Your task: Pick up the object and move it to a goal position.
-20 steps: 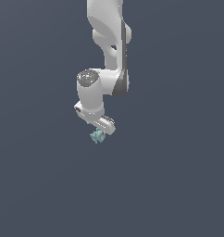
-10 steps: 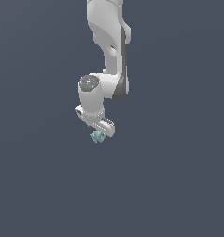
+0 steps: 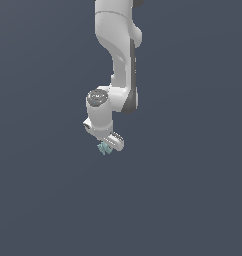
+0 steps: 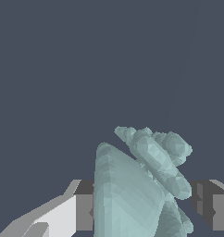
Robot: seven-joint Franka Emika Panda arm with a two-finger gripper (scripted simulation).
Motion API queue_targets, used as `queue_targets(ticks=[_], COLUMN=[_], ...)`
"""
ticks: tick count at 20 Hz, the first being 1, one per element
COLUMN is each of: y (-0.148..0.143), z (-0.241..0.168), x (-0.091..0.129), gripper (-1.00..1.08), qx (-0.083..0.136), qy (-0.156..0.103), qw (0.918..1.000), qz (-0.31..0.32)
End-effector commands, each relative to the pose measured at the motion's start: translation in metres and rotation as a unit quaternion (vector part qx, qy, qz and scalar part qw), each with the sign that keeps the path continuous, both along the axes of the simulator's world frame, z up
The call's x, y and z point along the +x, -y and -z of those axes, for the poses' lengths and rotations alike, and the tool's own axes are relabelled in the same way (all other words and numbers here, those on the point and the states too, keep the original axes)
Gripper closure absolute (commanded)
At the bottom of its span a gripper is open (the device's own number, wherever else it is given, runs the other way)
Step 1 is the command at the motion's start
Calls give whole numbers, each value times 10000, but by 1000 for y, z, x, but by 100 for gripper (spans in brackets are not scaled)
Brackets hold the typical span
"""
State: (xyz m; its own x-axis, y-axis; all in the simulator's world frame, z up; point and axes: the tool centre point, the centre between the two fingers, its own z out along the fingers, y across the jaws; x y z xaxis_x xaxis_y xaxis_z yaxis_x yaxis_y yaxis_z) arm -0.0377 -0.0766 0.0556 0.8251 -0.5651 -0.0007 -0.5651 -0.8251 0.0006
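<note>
Hanging downward, the arm's gripper (image 3: 106, 148) is open around the teal object (image 3: 103, 148).

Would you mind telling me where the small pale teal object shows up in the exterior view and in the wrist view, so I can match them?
Exterior view: the pale teal object is a tiny speck just under the white gripper, near the picture's middle.
Wrist view: the object looms large between the two fingers.
Shared landmark: the gripper open around it.
</note>
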Motion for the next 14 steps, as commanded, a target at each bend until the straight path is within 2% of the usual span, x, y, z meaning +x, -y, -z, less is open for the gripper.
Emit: queue_targets(ticks=[1,14], y=[0,-5], z=[1,0], x=[0,3], gripper=[108,108], qx=[0,0], qy=[4,10], qw=[10000,10000], qz=[1,4])
